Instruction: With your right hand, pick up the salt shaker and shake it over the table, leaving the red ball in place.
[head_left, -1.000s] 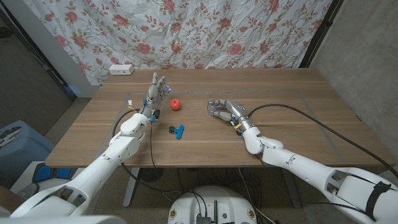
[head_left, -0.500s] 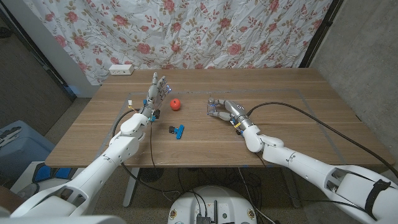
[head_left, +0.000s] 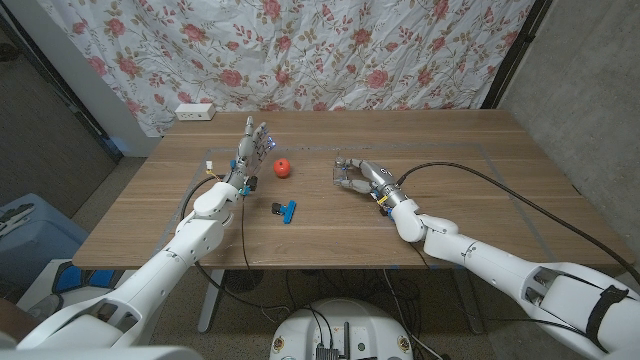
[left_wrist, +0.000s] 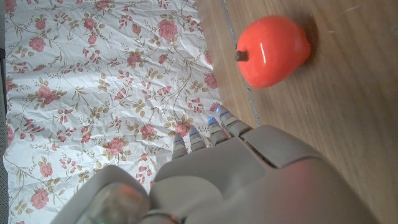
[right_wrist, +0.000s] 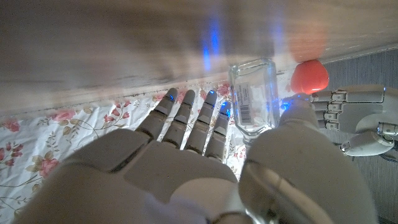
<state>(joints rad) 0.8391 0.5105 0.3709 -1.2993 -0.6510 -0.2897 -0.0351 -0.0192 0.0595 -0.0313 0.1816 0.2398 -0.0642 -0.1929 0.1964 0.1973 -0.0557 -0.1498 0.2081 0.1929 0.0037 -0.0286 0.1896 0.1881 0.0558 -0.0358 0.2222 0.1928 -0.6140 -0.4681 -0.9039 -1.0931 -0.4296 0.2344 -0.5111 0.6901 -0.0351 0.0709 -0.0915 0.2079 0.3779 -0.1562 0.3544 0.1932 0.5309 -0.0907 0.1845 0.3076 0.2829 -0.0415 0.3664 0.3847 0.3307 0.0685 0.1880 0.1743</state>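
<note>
While I look down from the head view, my right hand (head_left: 356, 173) sits near the middle of the wooden table (head_left: 480, 190), fingers opening around the clear salt shaker (head_left: 340, 172), which pokes out toward the table's centre; whether it is off the wood I cannot tell. My left hand (head_left: 250, 150) stands on its edge further left, fingers spread and reaching toward the flowered curtain (head_left: 330, 50), holding nothing. Just beside it, on its inner side, lies the red ball (head_left: 285, 167), apart from both hands. Nearer to me lies a small blue and black clip (head_left: 287, 210). A white power strip (head_left: 195, 112) rests at the far left corner.

From the left wrist view, the left hand (left_wrist: 249, 180) shows its palm side, fingertips (left_wrist: 214, 127) straight and close together, nothing in them. The red ball (left_wrist: 273, 50) sits on the wood just beyond, with a short dark stem.

From the right wrist view, the right hand (right_wrist: 186, 168) has the salt shaker (right_wrist: 255, 93) loose between thumb and fingers; the glass carries a barcode label. Beyond it I see the red ball (right_wrist: 310, 76) and the left hand (right_wrist: 354, 118) with fingers extended.
</note>
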